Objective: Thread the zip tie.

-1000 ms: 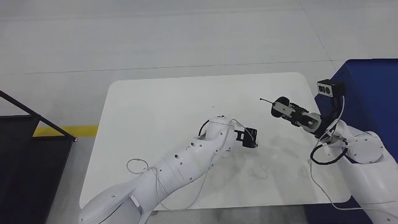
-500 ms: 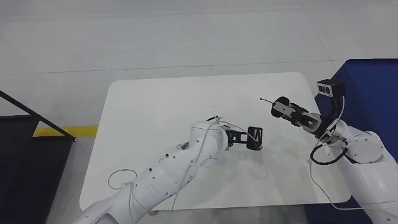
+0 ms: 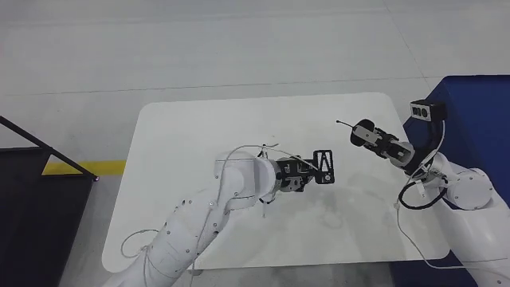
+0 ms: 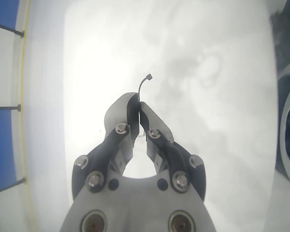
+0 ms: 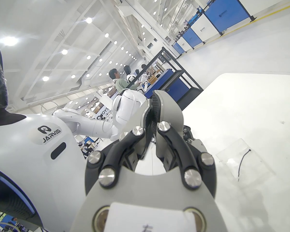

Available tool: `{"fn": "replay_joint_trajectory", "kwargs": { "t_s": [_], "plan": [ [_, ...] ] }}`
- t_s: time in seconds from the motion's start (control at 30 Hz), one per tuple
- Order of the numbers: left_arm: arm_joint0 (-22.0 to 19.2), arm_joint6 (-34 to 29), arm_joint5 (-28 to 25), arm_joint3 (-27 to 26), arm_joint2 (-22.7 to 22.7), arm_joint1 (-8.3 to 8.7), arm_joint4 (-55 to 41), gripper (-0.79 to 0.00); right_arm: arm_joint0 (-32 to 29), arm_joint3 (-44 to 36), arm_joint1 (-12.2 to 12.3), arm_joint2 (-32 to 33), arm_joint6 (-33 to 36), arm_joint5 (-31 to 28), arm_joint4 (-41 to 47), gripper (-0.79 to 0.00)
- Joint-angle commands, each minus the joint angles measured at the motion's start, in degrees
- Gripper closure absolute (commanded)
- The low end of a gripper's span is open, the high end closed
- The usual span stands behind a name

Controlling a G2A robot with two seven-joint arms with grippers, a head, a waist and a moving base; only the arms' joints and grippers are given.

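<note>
- Pinching a zip tie (image 4: 140,88) is the left pincer (image 4: 138,100), jaws pressed together, the tie's head curling out beyond the tips above the table (image 4: 91,49).
- The right pincer (image 5: 155,95) is hovering well apart, clamped on a thin dark strand (image 3: 343,125).
- A second tie (image 5: 241,164) is lying on a clear sheet (image 5: 258,163) on the table.
- Blue panels (image 5: 226,13) are carrying dark print.

Plastic, metal, matt white
Zip tie (image 4: 140,86): thin smooth black plastic. Left gripper (image 4: 138,98): matt grey fingers (image 4: 118,112), ribbed black pads (image 4: 133,113), shiny metal screws (image 4: 120,128). Table (image 4: 91,49): matt white, smooth.
</note>
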Motion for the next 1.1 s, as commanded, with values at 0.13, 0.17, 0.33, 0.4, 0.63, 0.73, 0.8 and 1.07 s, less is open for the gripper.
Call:
{"fn": "replay_joint_trajectory", "kwargs": {
  "t_s": [0.13, 0.17, 0.33, 0.4, 0.63, 0.73, 0.8, 1.07],
  "plan": [
    [8.9, 27.0, 0.7, -2.2, -10.4, 2.09, -0.2, 0.0, -0.4, 2.6, 0.0, 1.7, 0.9, 1.0, 3.4, 0.0],
    [8.9, 27.0, 0.7, -2.2, -10.4, 2.09, -0.2, 0.0, -0.4, 2.6, 0.0, 1.7, 0.9, 1.0, 3.4, 0.0],
    [8.9, 27.0, 0.7, -2.2, -10.4, 2.09, -0.2, 0.0, -0.4, 2.6, 0.0, 1.7, 0.9, 1.0, 3.4, 0.0],
    [8.9, 27.0, 0.7, -2.2, -10.4, 2.09, -0.2, 0.0, -0.4, 2.6, 0.0, 1.7, 0.9, 1.0, 3.4, 0.0],
    [8.9, 27.0, 0.7, -2.2, -10.4, 2.09, -0.2, 0.0, -0.4, 2.6, 0.0, 1.7, 0.9, 1.0, 3.4, 0.0],
    [9.4, 27.9, 1.9, -2.1, -10.7, 2.04, -1.3, 0.0, -0.5, 2.0, 0.0, 1.4, 0.7, 1.4, 3.5, 0.0],
    [11.2, 33.9, 5.4, -2.0, -11.7, 1.83, -6.6, 0.0, -1.7, 1.0, -0.4, 0.3, -0.4, 1.7, 4.9, 0.0],
    [16.2, 53.3, 9.4, -0.4, -11.7, 0.99, -20.0, 0.0, -8.2, -0.7, -1.4, -1.7, -3.7, -16.7, -0.1, 0.0]
  ]
}}
